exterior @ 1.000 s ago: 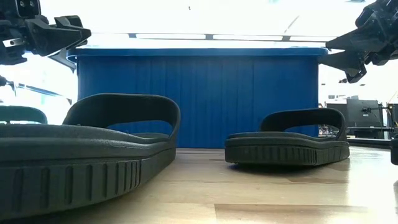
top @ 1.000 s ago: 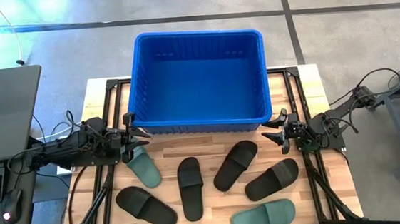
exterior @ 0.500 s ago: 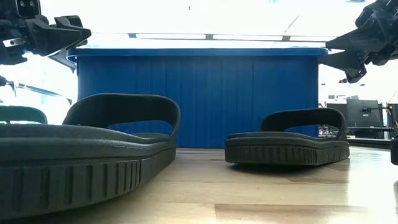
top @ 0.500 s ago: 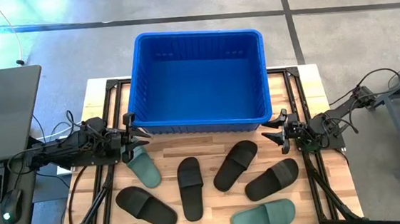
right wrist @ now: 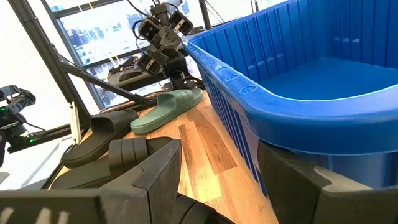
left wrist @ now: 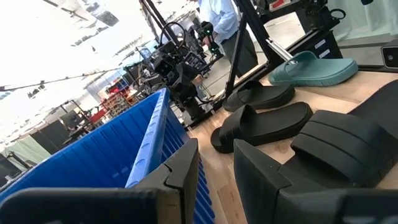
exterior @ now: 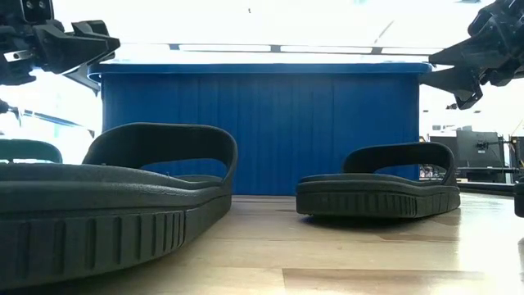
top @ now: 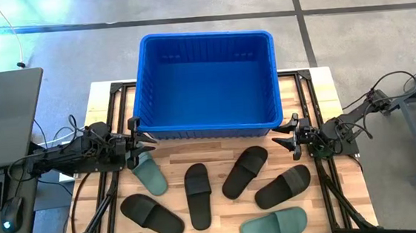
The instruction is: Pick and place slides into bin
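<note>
The blue bin [top: 209,83] stands at the table's far middle. Six slides lie flat on their soles in front of it: a green one [top: 148,173] at the left, black ones [top: 198,195] [top: 152,215] [top: 245,171] [top: 282,186], and a green one [top: 274,224] near the front edge. My left gripper [top: 149,140] hovers open and empty by the bin's near left corner, above the left green slide's far end. My right gripper [top: 278,137] hovers open and empty by the bin's near right corner. In the low view both grippers [exterior: 90,49] [exterior: 446,78] hang above the slides.
The bin's tall near wall [exterior: 262,131] stands just behind the slides. The black frame rails [top: 110,102] run along the table's sides. A keyboard and mouse [top: 11,214] lie on a desk left of the table. A person [left wrist: 221,15] shows far off in the room.
</note>
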Controlling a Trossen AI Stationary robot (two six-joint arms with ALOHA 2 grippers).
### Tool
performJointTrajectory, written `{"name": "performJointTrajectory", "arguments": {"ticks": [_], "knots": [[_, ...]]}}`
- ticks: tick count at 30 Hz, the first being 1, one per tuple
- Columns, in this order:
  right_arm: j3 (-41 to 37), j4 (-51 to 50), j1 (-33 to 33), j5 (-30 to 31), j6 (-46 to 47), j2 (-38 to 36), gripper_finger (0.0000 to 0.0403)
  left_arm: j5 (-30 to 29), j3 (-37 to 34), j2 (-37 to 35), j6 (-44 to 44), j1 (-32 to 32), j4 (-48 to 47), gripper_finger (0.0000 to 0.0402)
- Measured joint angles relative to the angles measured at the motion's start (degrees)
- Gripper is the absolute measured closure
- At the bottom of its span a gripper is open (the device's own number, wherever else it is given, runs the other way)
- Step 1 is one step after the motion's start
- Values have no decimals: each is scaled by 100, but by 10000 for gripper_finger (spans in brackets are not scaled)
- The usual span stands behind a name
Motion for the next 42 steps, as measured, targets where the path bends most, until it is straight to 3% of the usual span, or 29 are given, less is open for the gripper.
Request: {"name": "performJointTrajectory", "arguments": {"ticks": [10, 15, 18, 22, 26, 38, 42], "knots": [[0, 0, 2, -2, 2, 1, 201, -1043, 0, 2, 477, 0, 189, 311], [-1, 0, 2, 0, 0, 0, 201, -662, 30, 0, 362, 0, 1024, 311], [0, 0, 2, -2, 0, 0, 201, -386, 399, 2, 48, -2, 1216, 311], [-1, 0, 1, 0, 0, 1, 201, 254, 1015, 2, -530, -2, 779, 311], [0, 10, 1, -94, 2, -14, 201, 834, 1426, 2, -470, -2, 123, 311], [0, -71, 2, -172, 547, -6, 201, 772, 1480, 9, -303, -2, -130, 311], [-6, 284, 2, 480, -155, 2, 201, 770, 1480, 9, -305, -2, -130, 311]]}}
